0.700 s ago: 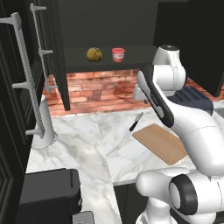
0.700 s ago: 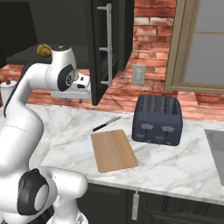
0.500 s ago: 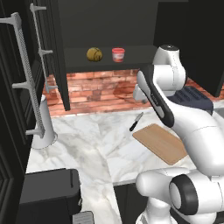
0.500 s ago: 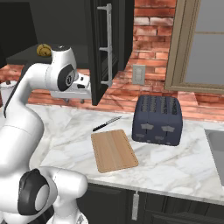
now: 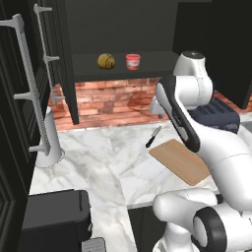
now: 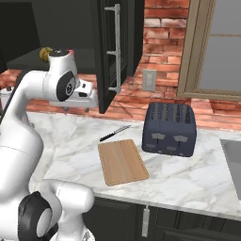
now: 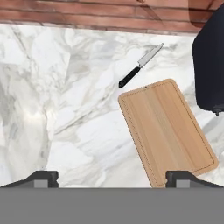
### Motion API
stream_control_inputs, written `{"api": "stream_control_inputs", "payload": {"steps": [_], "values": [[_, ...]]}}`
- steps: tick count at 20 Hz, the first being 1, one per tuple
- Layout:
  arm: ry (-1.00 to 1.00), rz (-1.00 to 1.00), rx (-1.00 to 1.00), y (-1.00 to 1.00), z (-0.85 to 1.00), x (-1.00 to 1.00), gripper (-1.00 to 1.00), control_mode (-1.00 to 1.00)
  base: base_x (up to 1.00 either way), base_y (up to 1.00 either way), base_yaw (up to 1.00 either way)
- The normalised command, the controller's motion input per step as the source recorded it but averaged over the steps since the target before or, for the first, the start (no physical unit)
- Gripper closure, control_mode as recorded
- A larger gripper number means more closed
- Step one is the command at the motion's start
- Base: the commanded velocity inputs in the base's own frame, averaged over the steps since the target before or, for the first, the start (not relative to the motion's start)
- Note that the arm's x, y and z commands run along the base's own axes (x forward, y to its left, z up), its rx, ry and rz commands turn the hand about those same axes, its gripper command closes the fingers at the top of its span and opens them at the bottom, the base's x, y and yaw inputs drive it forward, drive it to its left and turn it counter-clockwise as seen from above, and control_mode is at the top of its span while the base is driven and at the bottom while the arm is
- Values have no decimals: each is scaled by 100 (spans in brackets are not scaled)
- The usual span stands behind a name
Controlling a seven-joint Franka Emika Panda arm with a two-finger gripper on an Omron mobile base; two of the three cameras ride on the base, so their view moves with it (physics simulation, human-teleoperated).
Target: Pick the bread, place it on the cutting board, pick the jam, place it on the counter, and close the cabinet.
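The gripper hangs above the counter, fingers spread wide and holding nothing; the cutting board lies bare at its two o'clock, a knife just beyond; the bread and the jam sit side by side inside the open cabinet; judged so, no step is done yet.

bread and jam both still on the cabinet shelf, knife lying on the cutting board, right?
Not quite. The bread and jam are on the cabinet shelf, but the knife lies on the counter beside the cutting board, not on it, as the hand view shows.
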Motion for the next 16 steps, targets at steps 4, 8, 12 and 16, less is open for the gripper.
{"api": "stream_control_inputs", "payload": {"steps": [4, 8, 12, 16], "values": [[-20, 0, 0, 13, 4, -23, -100, -100, 0, 0, 0], [-21, 0, 0, 6, 12, -21, -100, -100, 0, 0, 0], [-23, 1, 0, 0, 11, -11, -100, -100, 0, 0, 0], [-21, 1, 1, 0, 10, -8, -100, -100, 0, 0, 0]]}}
